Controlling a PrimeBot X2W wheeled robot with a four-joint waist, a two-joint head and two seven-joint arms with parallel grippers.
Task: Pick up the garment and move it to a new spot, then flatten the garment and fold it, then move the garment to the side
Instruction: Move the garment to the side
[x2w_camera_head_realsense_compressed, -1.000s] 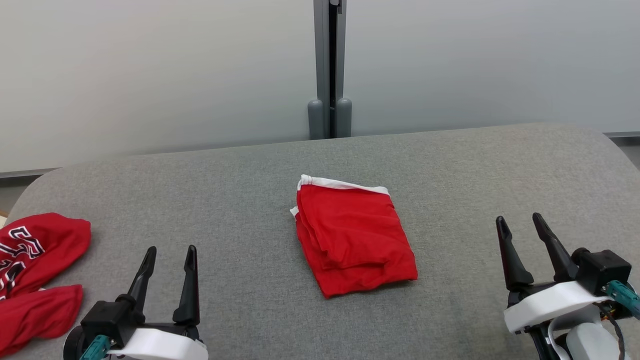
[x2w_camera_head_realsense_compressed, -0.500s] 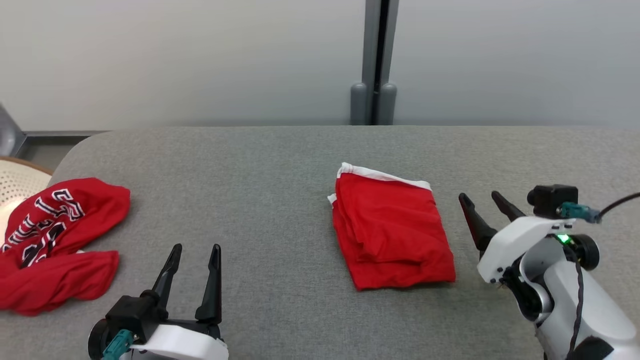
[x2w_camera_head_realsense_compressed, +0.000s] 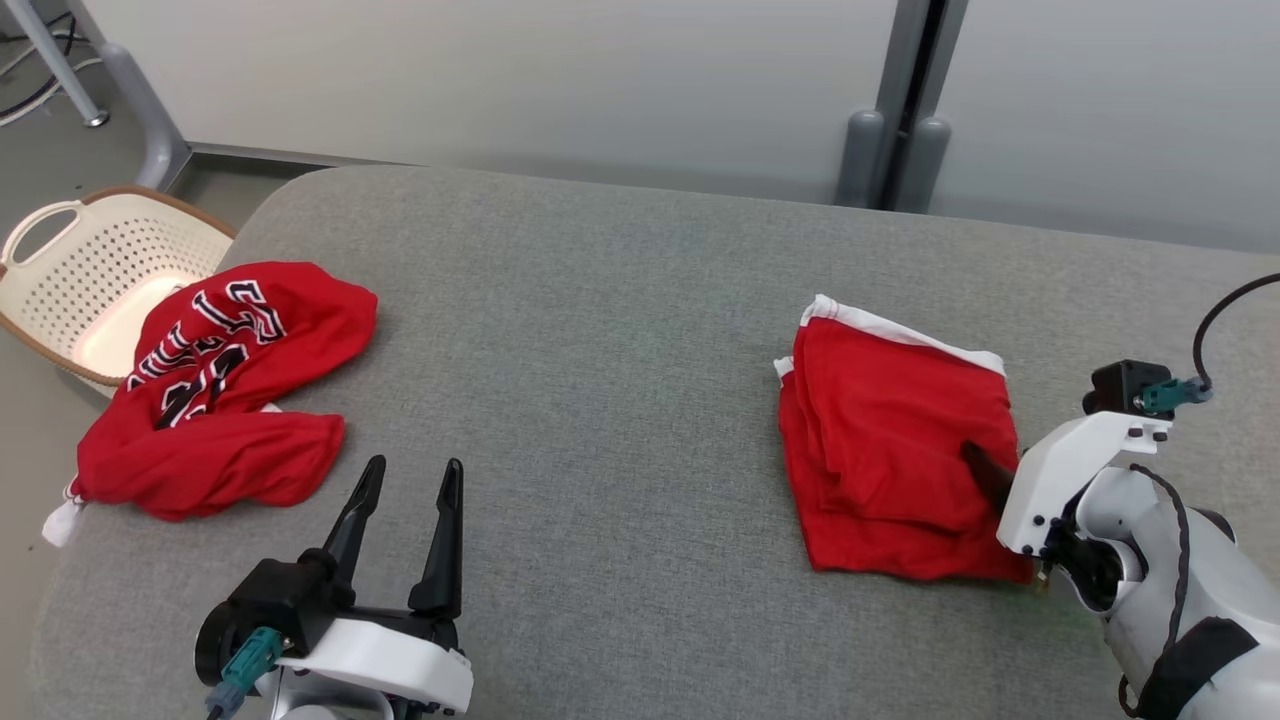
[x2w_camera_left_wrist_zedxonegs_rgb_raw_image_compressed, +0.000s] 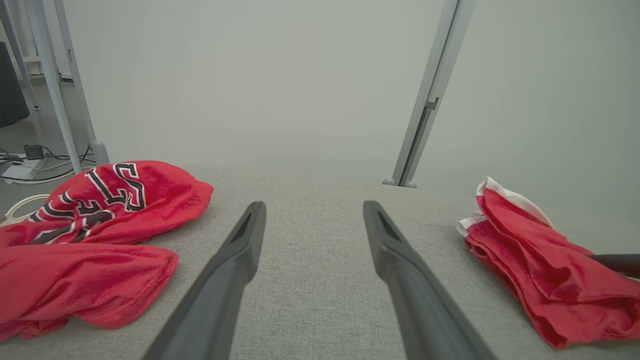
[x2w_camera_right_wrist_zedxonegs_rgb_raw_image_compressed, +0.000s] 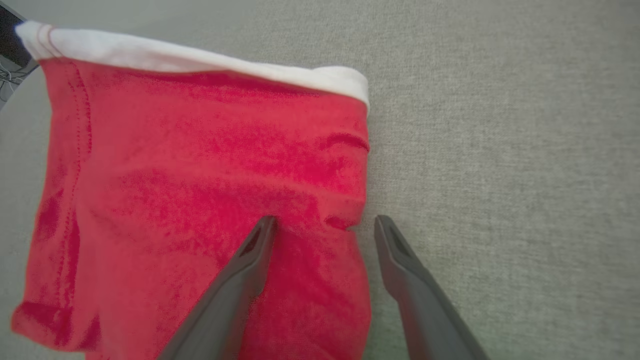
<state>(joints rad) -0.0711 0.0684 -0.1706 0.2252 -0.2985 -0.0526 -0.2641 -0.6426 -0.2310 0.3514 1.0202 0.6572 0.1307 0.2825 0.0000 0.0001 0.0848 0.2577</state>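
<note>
Garment (x2w_camera_head_realsense_compressed: 890, 440) lies folded; my right gripper (x2w_camera_right_wrist_zedxonegs_rgb_raw_image_compressed: 325, 222) straddles its right edge, jaws apart; next I should pinch it.

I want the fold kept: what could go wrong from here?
The right gripper stands open astride the right edge of the folded garment, one finger over cloth, one over the table: closing may catch only top layers and open the fold. The left gripper hangs open, apart: a one-sided pull might skew it.
</note>
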